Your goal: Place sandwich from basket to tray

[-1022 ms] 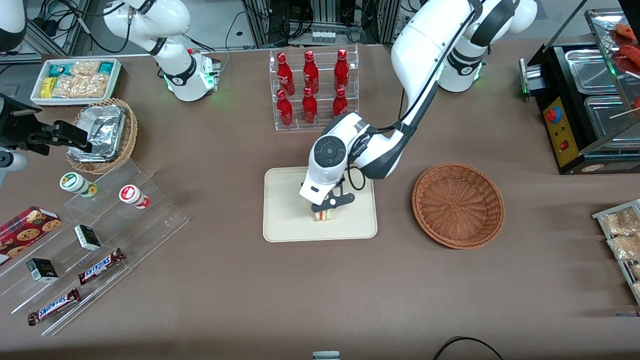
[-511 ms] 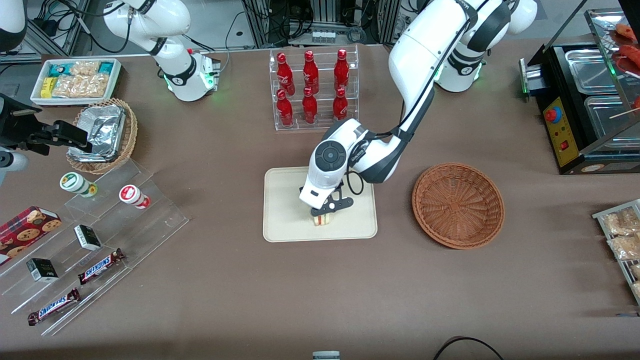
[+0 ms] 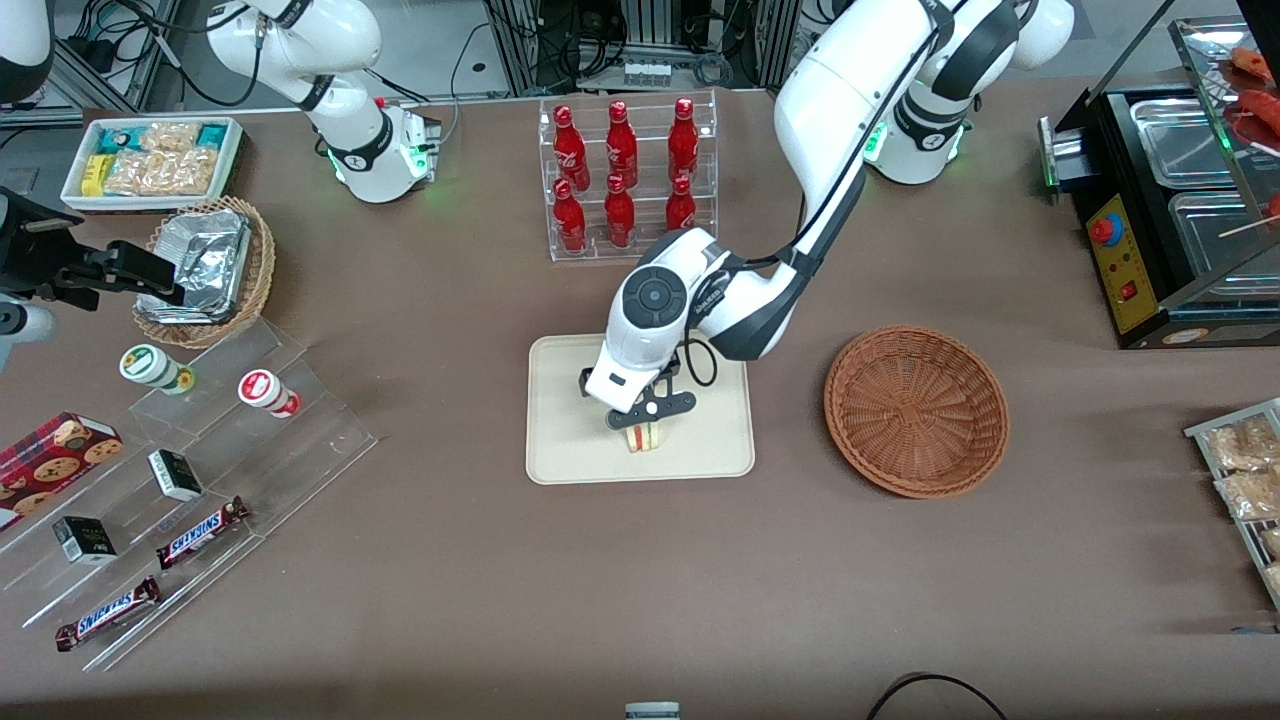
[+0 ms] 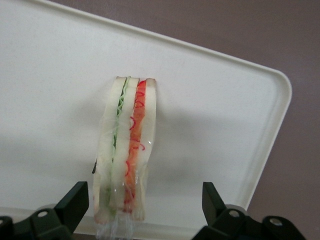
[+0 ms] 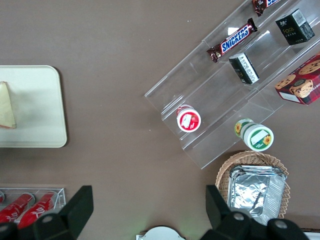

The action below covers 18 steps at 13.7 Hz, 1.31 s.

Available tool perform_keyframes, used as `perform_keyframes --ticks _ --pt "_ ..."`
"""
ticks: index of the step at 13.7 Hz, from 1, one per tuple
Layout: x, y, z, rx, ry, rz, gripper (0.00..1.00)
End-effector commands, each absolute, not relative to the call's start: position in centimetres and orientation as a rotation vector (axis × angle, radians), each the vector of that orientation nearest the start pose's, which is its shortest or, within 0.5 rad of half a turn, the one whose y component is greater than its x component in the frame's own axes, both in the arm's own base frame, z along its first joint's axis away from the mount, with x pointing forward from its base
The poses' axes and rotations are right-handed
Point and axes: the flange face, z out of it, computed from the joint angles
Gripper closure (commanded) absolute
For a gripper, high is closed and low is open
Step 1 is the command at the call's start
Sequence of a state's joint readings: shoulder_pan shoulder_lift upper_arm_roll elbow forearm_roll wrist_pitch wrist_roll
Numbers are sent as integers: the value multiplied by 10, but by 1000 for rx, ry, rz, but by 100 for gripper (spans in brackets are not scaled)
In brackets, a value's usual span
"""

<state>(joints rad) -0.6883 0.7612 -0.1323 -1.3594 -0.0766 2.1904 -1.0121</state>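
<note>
I see the sandwich (image 4: 126, 150) standing on its edge on the tray (image 3: 570, 440), its white bread slices upright with green filling in one layer and orange-red filling in the other. It sits about the middle of the tray, roughly midway along the tray's long side. My end effector (image 3: 638, 412) hovers just above the sandwich, fingers spread wide: in the wrist view one black fingertip (image 4: 75, 201) stands clear of the sandwich on one side and the other fingertip stands well clear on the other side, neither touching the bread. The working arm's white wrist covers part of the tray in the front view.

The tray is cream-white, rectangular with rounded corners, and lies flat on the brown table (image 3: 640, 580). The basket (image 3: 916, 410), round and reddish-brown wicker, sits beside the tray toward the working arm's end of the table, apart from it, with nothing inside. A clear rack of red bottles (image 3: 625, 175) stands farther from the front camera than the tray. Toward the parked arm's end are clear stepped shelves with snack bars (image 3: 200, 530) and a lighter wicker basket of foil trays (image 3: 205, 268).
</note>
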Motion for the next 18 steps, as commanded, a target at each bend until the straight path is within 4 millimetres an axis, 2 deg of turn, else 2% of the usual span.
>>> perform_keyframes --ticks 1,5,9,12,14,18 --pt "516 -526 317 -3237 -451 126 0" --pt "513 -514 368 -3231 -461 125 0" --pt "549 -453 395 -3172 -571 155 0" --pt "570 -406 397 -3134 -664 151 0" --pt "580 -380 401 -3129 -675 148 0" --pt "585 -302 417 -3141 -583 154 0"
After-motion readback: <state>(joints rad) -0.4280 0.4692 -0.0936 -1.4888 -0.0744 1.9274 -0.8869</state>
